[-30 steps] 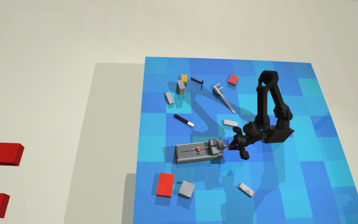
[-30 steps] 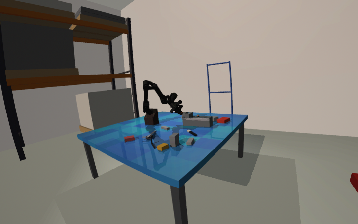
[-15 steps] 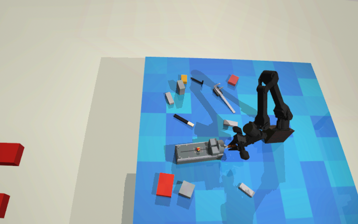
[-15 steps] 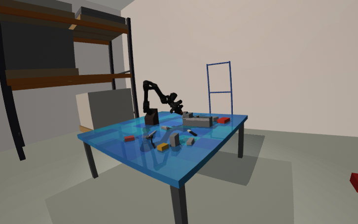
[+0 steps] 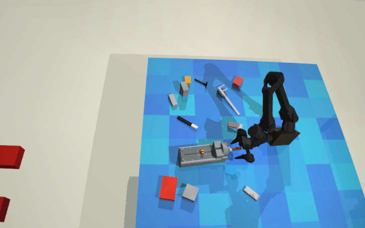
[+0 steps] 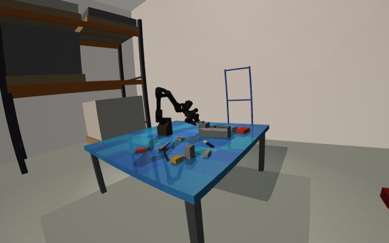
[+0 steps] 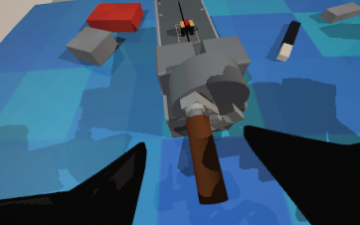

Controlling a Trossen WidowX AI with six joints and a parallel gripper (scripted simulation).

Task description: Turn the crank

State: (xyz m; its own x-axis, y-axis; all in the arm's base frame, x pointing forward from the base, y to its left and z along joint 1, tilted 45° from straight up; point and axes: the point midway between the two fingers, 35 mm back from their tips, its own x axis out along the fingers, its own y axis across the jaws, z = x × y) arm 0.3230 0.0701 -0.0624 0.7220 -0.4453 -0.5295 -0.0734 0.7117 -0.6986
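- Our gripper [image 7: 196, 166] is spread wide and holds nothing; left finger [image 7: 111, 180] and right finger [image 7: 299, 160] both stand apart from the handle [image 7: 206, 158].
- The handle lies between the jaws, long axis pointing ahead into the crank hub [image 7: 211, 84].
- Further ahead, the red pointer [image 7: 186, 23] looks level with the brass marks.
- Risk: if we drift sideways while retreating, a finger clips the handle and shifts the pointer.

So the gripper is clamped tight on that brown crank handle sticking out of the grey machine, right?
Not clamped. The gripper is open: in the wrist view its two black fingers stand wide apart on either side of the brown crank handle, touching nothing. The handle does stick out of the grey machine.
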